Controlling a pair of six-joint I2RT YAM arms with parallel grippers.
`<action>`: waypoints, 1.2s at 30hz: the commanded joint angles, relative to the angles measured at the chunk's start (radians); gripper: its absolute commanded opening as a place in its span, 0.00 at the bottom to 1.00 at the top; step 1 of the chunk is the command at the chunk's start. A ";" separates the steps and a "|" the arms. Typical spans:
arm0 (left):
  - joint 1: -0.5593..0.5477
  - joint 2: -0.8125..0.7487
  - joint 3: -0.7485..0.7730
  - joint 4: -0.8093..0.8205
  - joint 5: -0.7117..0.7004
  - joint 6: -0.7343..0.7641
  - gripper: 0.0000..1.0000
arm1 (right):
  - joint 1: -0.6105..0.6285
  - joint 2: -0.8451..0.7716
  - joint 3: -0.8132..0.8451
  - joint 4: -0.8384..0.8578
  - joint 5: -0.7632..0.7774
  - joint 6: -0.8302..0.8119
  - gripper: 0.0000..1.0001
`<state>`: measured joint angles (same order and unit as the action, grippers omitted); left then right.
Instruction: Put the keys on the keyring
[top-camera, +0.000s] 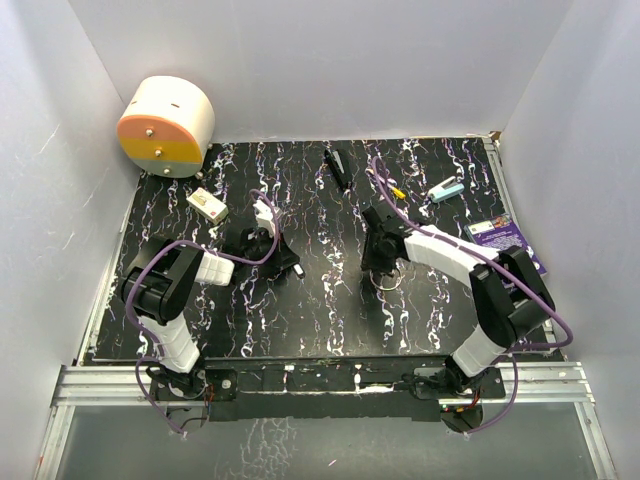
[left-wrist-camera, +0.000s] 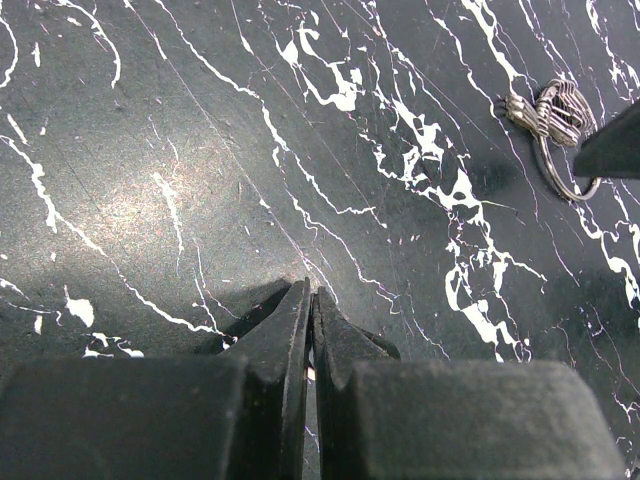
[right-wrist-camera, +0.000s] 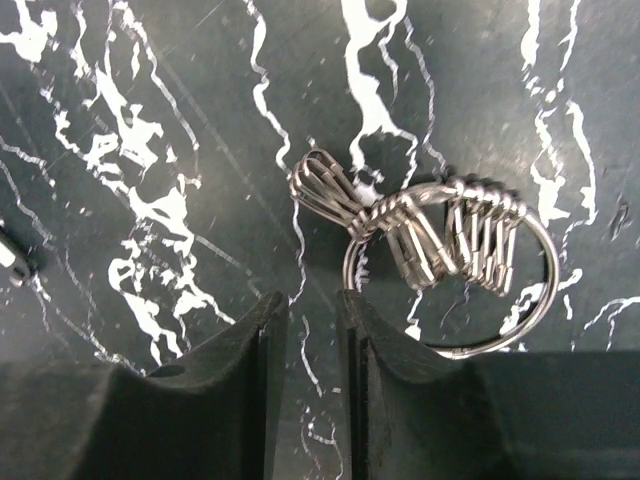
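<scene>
The thin round silvery wire keyring lies flat on the black, white-veined marbled table, right of centre and directly below my right arm's wrist. The small flat silvery metal keys sit bunched across its upper arc. Most of them look threaded onto the wire, and one cluster fans out past the ring's left edge.

My right gripper hangs low over the table just left of the ring. Its fingers stand a narrow gap apart with only bare table between them, so I hold nothing there. The inner finger covers the ring's lower-left curve, and I cannot tell whether it touches the wire.

My left gripper is well off to the left. Its fingers are pressed fully together and empty, with the ring and keys far across its view.

I judge the threading to be at or near its end, and the step in hand to be letting go. The next move calls for raising my right fingers straight up and away, so the wire does not catch on that inner finger. Then I should check that the fanned-out cluster really sits on the ring.
</scene>
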<state>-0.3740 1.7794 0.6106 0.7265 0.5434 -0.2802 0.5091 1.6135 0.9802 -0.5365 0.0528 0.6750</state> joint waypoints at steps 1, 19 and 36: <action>0.007 -0.015 0.014 -0.065 0.000 0.022 0.00 | 0.021 -0.046 0.051 -0.076 0.015 0.056 0.33; 0.007 -0.009 0.021 -0.075 -0.002 0.033 0.00 | 0.067 -0.072 0.042 0.201 0.078 -0.499 0.21; 0.008 -0.020 0.017 -0.065 0.002 0.037 0.00 | 0.066 0.070 0.068 0.219 0.083 -0.525 0.32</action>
<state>-0.3740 1.7790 0.6220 0.7055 0.5510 -0.2649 0.5758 1.6955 1.0100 -0.3828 0.1184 0.1558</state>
